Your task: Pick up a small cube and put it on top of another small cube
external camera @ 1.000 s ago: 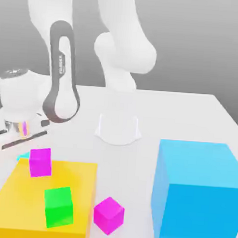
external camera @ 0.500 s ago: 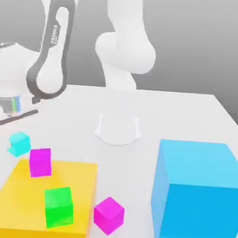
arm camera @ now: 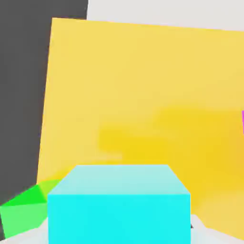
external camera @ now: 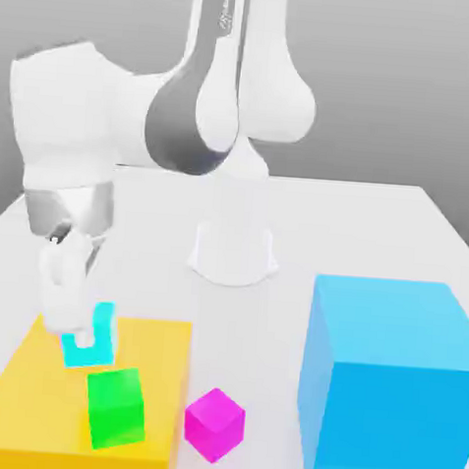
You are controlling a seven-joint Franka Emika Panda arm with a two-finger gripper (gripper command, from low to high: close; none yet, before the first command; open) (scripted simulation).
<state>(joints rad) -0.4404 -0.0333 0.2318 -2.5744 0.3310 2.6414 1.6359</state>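
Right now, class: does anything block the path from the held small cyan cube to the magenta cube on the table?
Nothing visibly does. The gripper holds the small cyan cube above the yellow block; the green cube sits below it, beside the direct line to the magenta cube.

The white table (external camera: 377,229) carries a yellow block (external camera: 155,371), a magenta cube (external camera: 213,424) and a huge cyan-blue cube (external camera: 390,387).

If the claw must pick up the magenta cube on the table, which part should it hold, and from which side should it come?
Probably from straight above, closing on two opposite upright faces of the magenta cube. It sits flat on the white table, its top is clear, and there are gaps to the yellow slab and the big blue cube.
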